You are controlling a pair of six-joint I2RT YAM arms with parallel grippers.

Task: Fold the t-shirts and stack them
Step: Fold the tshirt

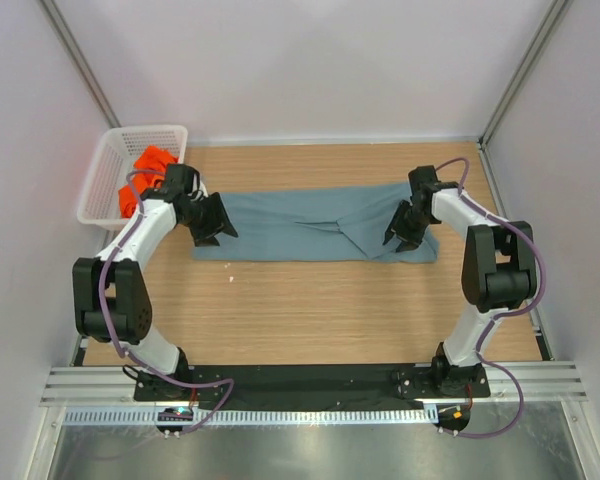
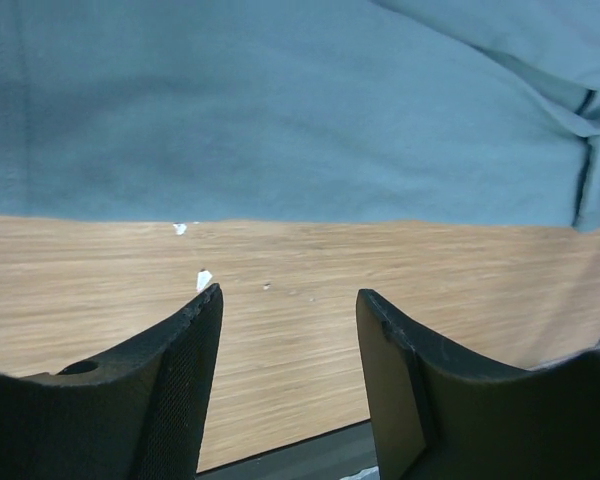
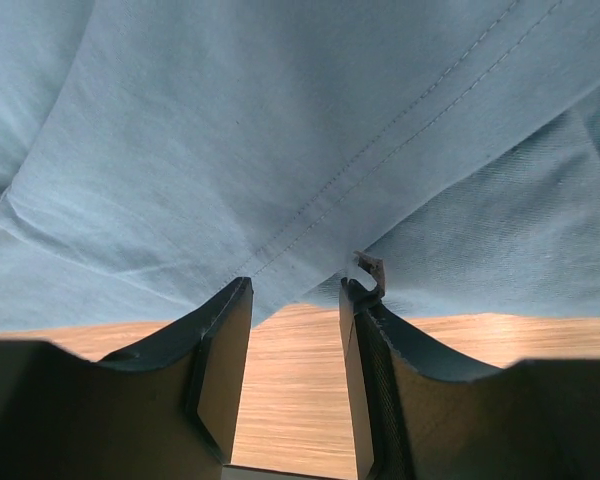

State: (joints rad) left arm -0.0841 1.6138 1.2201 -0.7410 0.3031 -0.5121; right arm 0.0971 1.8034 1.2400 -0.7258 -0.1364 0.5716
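Note:
The grey-blue t-shirt [image 1: 300,225] lies folded into a long strip across the far middle of the table. My left gripper [image 1: 212,222] is open at the strip's left end. In the left wrist view its jaws [image 2: 290,300] stand apart over bare wood, the shirt [image 2: 280,110] just beyond them. My right gripper [image 1: 405,228] is open at the strip's right end. In the right wrist view its tips [image 3: 295,290] reach a stitched hem of the shirt [image 3: 230,130], and nothing is clamped. The orange t-shirt [image 1: 145,175] lies bunched in the basket.
A white lattice basket [image 1: 105,165] stands at the far left corner. White walls enclose the wooden table [image 1: 330,310]. Small white scraps [image 2: 202,279] lie on the wood near the shirt's edge. A black strip runs along the near edge.

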